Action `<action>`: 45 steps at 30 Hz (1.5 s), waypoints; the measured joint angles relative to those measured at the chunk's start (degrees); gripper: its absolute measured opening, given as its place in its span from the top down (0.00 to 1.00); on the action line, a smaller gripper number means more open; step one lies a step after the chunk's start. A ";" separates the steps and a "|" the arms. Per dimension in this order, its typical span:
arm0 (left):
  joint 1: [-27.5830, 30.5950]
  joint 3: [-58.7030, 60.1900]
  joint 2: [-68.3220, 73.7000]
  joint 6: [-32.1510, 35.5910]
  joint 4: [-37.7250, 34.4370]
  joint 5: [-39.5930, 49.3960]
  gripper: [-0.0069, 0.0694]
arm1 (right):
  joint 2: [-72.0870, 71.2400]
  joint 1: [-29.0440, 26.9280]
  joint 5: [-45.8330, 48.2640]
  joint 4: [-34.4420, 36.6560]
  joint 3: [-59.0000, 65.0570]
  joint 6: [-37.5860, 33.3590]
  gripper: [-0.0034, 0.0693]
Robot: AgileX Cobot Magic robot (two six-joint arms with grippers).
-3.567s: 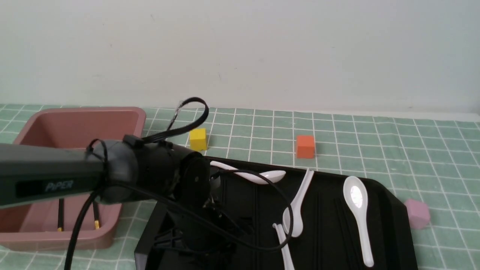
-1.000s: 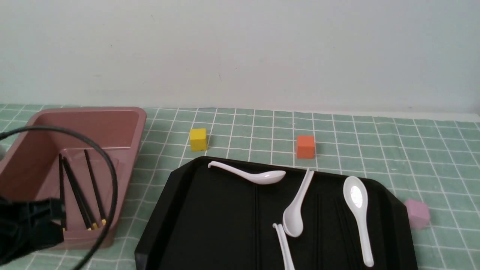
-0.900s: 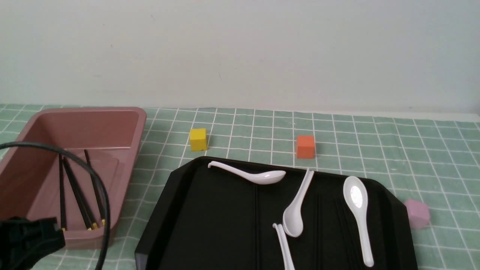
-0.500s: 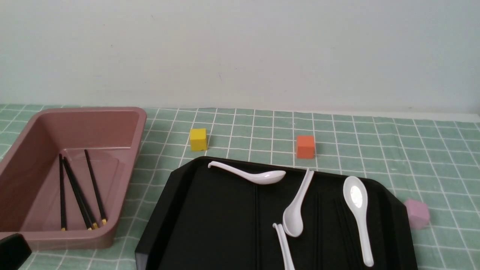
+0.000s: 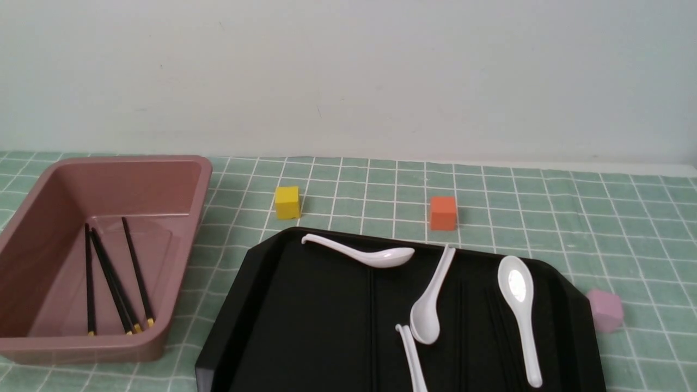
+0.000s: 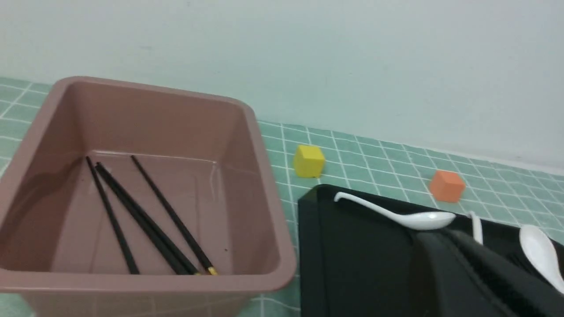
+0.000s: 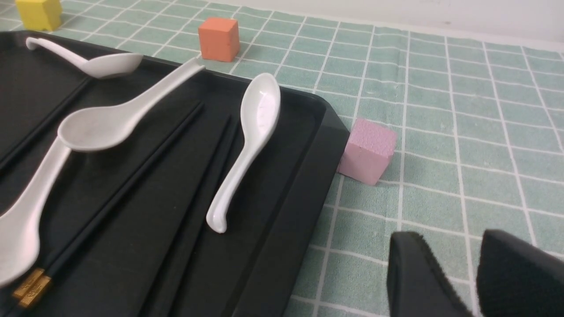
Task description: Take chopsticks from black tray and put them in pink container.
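Two thin straight black chopsticks [image 7: 123,187] with gold-capped ends lie flat and side by side in the right half of the large glossy black plastic tray [image 7: 304,176]. Their long axis runs lengthwise with the tray's ridges, gold caps toward its near edge and plain ends toward its far edge. Other dark lines beside them may be ridges or more sticks; this cannot be told. One white soup spoon [image 7: 246,145] lies just to their right, roughly parallel to them. A second white spoon [image 7: 110,123] lies on their left. A third spoon's bowl [image 7: 15,237] sits close by the gold caps, contact uncertain. The black right gripper [image 7: 456,246] hangs outside the tray's right rim near its near corner, over the green checked cloth [image 7: 440,110]. Its pads are parted by a narrow gap and hold nothing. The left gripper [image 6: 476,273] shows only as a dark mass over the tray's left part, and its jaws are shut on nothing. The deep rectangular dusty-pink plastic container [image 5: 125,160] stands off the tray's left edge, a strip of cloth between. It holds four like sticks [image 5: 137,270]. Assessment: the right arm is the nearer, and the sticks lie inward of it, past the rim and the parallel spoon. The jaws should close across the sticks' length, at a point clear of the spoons.
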 joint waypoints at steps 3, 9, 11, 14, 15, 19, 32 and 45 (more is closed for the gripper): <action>0.00 5.04 0.05 -1.60 2.47 -4.47 0.93 | 0.00 0.00 0.00 0.05 0.00 0.00 0.62; -4.49 12.45 0.05 -17.02 17.81 -7.97 0.93 | 0.00 0.00 0.00 0.05 0.00 0.06 0.62; -6.93 13.40 0.05 -23.02 22.90 -8.09 0.93 | 0.00 0.00 0.00 0.05 0.00 0.06 0.62; -10.02 13.63 -0.14 -27.09 27.24 -8.09 0.93 | 0.00 0.00 0.00 -0.01 0.00 0.06 0.62; -10.70 13.63 -0.50 -27.27 27.69 -8.09 0.93 | 0.00 0.00 0.00 -0.01 0.00 0.06 0.62; -11.20 14.36 -1.44 -27.22 27.98 -8.06 0.92 | 0.00 0.00 0.00 0.04 0.00 0.06 0.62; -11.20 18.94 -1.49 -27.09 28.62 -9.81 0.91 | 0.00 0.00 0.00 0.04 0.00 0.06 0.62; -11.20 18.94 -1.49 -27.09 28.62 -9.81 0.90 | 0.00 0.00 0.00 0.04 0.00 0.06 0.62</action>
